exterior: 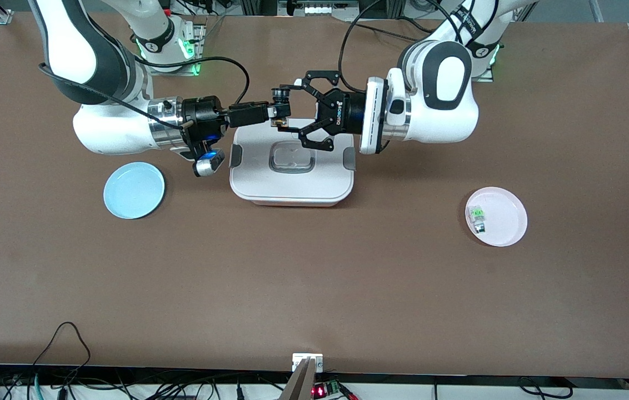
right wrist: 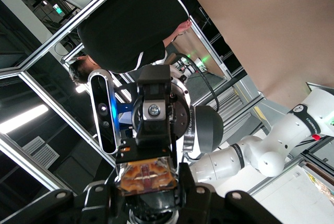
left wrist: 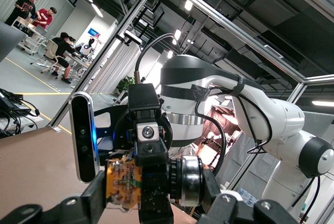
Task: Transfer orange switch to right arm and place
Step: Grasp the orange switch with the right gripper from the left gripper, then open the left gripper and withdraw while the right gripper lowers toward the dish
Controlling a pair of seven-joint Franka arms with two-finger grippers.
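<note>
You're mid-handover over the white lidded box (exterior: 291, 183): right gripper (exterior: 276, 114) clamps the small black-and-orange switch (exterior: 279, 118); left gripper (exterior: 292, 114) looks partly released. Next, back it off.

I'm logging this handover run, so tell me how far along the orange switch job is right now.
Done: the small black-and-orange switch is lifted over the white lidded container, at the handover point. In hand: the right gripper is shut on it, while the left gripper, fingers spread around it, appears to be letting go. Left: withdrawing the left arm and placing the switch; where is unclear, perhaps the round white plate.
</note>
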